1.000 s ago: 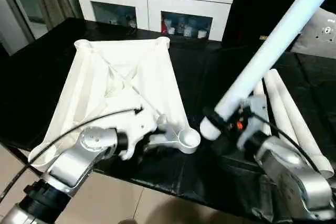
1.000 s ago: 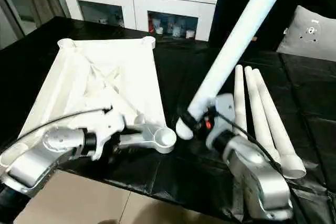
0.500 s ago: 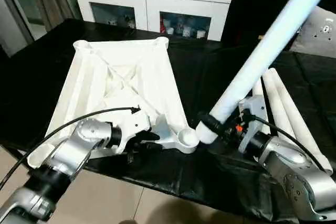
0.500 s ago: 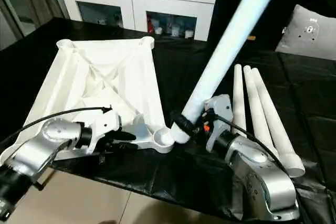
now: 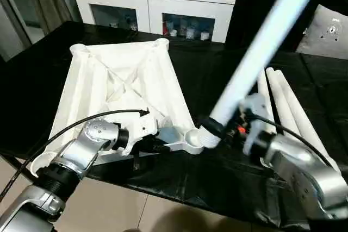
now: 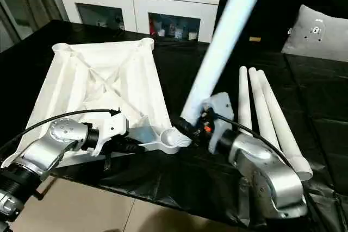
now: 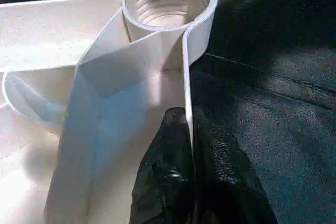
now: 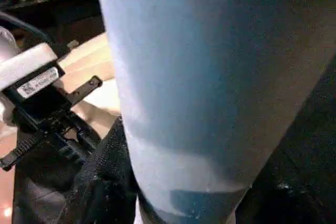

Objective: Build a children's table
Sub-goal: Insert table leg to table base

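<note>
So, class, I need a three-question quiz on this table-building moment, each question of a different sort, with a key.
1. True or false: the right gripper holds a leg raised at a slant, its lower end by the tabletop's near corner socket.
2. How many legs lie on the black table to the right of the tabletop? A) one B) three C) four
3. Fill in: the left gripper is shut on the tabletop's ____.

Key: 1 true; 2 B; 3 rim, with one finger on each side of the thin wall near that socket.
</note>
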Robot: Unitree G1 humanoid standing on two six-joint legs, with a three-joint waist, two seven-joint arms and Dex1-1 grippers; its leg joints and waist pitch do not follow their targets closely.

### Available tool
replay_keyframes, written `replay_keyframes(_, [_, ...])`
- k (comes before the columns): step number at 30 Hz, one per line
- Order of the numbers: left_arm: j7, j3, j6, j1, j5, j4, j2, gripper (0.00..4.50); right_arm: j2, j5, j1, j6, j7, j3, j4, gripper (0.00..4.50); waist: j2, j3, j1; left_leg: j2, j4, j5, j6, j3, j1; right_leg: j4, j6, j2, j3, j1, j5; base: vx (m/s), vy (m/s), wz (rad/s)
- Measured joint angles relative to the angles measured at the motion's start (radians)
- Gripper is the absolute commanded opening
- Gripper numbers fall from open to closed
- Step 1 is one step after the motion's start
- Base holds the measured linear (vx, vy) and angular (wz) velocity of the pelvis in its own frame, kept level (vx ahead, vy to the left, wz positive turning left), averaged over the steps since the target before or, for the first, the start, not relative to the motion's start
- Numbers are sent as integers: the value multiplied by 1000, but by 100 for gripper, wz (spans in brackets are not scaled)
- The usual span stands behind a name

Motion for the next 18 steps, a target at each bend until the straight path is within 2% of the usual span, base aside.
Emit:
replay_keyframes(6, [-35, -5, -34, 15, 16, -33, -3, 0, -8, -17, -65, 19, 49, 57, 76, 190, 0, 0, 12, 0, -2, -1, 2, 1, -1, -1, -4, -1, 0, -2, 1, 0, 0, 0])
replay_keyframes(9, [-57, -14, -57, 15, 18, -35, -4, 0, -8, -32, -94, 23, 67, 70, 102, 190, 0, 0, 25, 0, -2, -1, 2, 1, -1, -1, -6, -1, -1, -3, 0, 0, 0, 0])
replay_keyframes(11, [-68, -14, -61, 14, 20, -34, -7, 0, -13, -38, -114, 25, 79, 91, 116, 190, -1, 0, 26, 0, -2, -1, 2, 1, -1, -1, -5, -1, -1, -2, 0, 0, 0, 0])
replay_keyframes(18, [-71, -8, -62, 12, 36, -23, -11, 0, -16, -52, -135, 26, 97, 98, 147, 190, -5, -2, 27, 0, -2, -1, 2, 2, 2, 0, 0, -1, 0, 0, -3, 0, 0, 0])
